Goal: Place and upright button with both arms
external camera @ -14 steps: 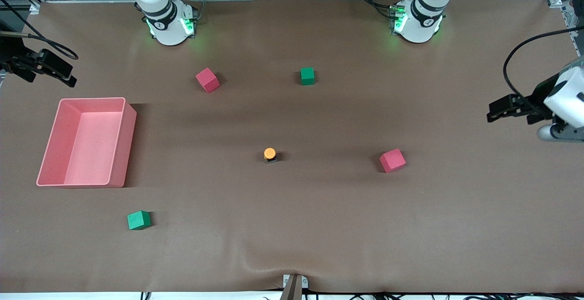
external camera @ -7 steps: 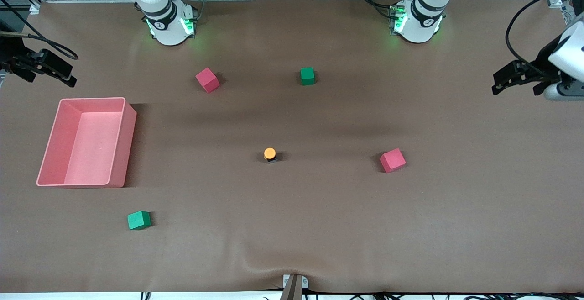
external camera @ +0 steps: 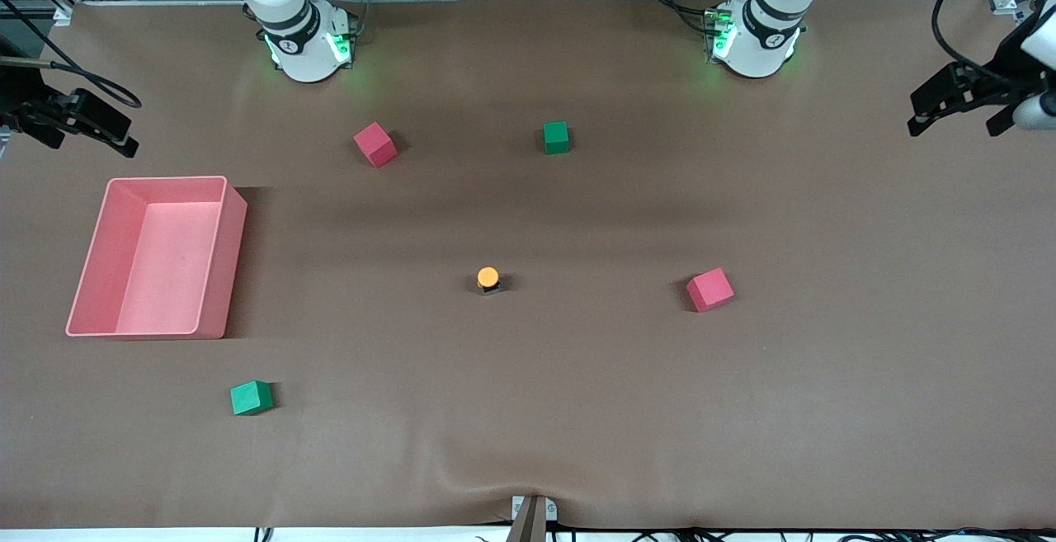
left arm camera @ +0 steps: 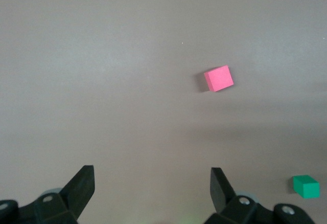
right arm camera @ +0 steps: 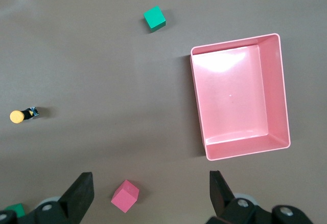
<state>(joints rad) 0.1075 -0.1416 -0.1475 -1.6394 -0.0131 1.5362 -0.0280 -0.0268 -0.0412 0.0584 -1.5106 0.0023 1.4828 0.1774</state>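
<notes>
Your button (external camera: 487, 279) stands upright mid-table, apparently finished, with the left gripper (external camera: 957, 103) at 2 o'clock and right gripper (external camera: 82, 123) at 10, jaws spread, empty.

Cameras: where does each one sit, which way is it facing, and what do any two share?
Front view: high, facing both arms' bases; button mid-table, left gripper and right gripper at the table's ends.
Left wrist view: looks down between open fingers at a red cube and a green cube.
Right wrist view: looks down past its fingers at the pink bin.
Shared: front and right wrist show button and bin.
</notes>
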